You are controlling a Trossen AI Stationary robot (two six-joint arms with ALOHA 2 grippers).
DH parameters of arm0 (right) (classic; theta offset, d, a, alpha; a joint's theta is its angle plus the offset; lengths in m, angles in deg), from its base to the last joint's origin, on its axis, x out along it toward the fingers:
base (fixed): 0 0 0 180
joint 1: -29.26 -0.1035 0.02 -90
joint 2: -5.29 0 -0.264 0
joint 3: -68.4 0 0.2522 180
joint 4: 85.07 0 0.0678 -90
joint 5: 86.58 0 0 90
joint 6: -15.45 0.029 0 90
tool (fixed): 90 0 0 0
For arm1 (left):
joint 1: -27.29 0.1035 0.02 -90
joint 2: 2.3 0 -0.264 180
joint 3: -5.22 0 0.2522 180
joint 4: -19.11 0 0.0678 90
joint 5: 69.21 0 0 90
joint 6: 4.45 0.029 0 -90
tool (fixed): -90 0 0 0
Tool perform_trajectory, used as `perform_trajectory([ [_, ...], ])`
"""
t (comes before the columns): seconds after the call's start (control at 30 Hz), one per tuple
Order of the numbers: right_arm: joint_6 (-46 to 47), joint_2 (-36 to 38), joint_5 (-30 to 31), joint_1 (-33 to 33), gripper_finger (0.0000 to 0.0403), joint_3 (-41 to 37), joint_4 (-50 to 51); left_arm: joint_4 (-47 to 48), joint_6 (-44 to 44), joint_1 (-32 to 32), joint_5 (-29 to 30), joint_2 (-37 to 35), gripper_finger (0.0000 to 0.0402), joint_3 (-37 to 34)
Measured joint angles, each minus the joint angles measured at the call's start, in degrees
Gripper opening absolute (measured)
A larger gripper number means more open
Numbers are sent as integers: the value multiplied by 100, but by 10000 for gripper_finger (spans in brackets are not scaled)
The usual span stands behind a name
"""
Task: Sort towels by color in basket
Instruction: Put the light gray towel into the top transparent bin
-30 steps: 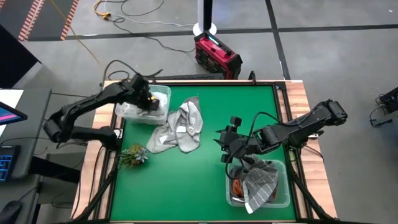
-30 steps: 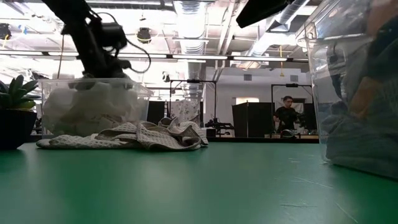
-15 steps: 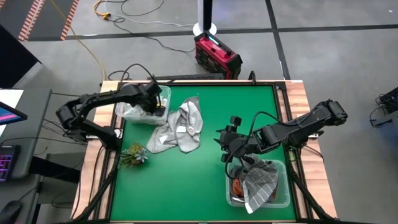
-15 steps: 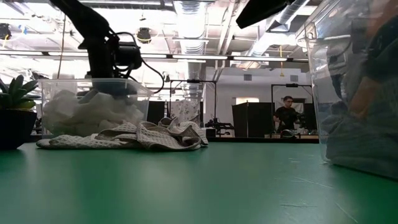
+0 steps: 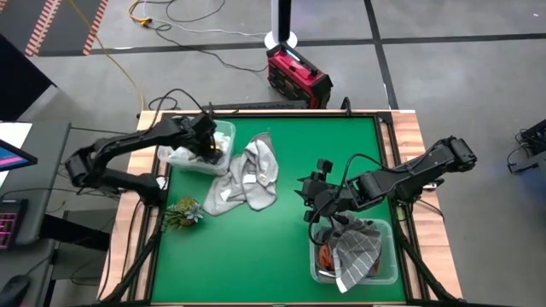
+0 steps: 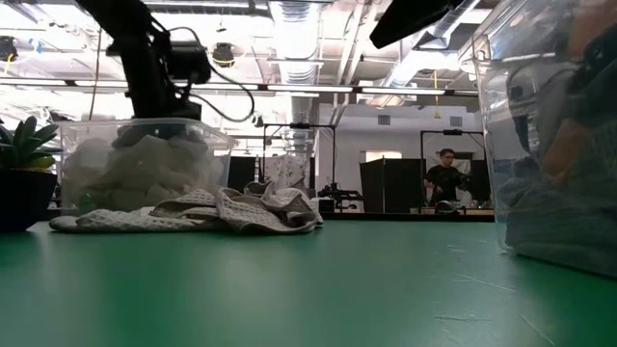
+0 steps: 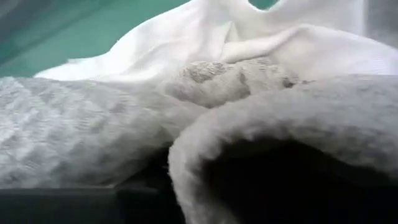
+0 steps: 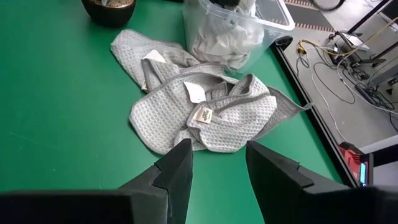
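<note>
Green felt covers the desk (image 5: pixel 273 247), which has a wooden rim and stands on a grey floor strewn with cables. At the far left corner sits a clear bin (image 5: pixel 223 130) packed with white and pale towels (image 6: pixel 135 169), and the left fingers (image 5: pixel 207 147) are down inside it, pressed among the cloth; they are opening, though the left wrist view shows only white and light grey fabric (image 7: pixel 186 118) filling the picture. Just beside that bin, a pile of light grey waffle towels (image 5: pixel 246 177) with small tags lies crumpled on the felt. A small potted plant (image 5: pixel 183 211) stands near the left edge. At the near right corner is a second clear bin (image 5: pixel 388 264) holding a grey checked towel (image 5: pixel 357 247) over a rust orange one (image 5: pixel 324 256). The right fingers (image 8: pixel 214 165) hang above the felt close to that bin, parted and holding nothing, pointing toward the grey pile. Beyond the desk, a person (image 6: pixel 445 178) stands far back in the room.
</note>
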Motion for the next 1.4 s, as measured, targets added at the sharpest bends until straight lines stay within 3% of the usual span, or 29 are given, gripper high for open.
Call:
perform_trajectory([
  [0.3, 2, 0, 0, 0, 179, 0, -17, 157, 94, -6, -209, -1006, 237, 0],
  [0.43, -42, 0, 0, 20, 179, 0, -30, 190, 112, -6, -499, -1341, 240, 99],
  [0.9, -163, 0, 7, 20, 179, 0, -62, 172, 266, -4, -433, -1797, 240, 1406],
  [1.07, -159, 0, 7, 17, 179, 0, -63, 161, -180, -6, -369, -1652, 240, 1052],
  [1.4, -54, 0, 5, 2, 179, 0, -61, 50, -682, -4, -533, -991, 239, -537],
])
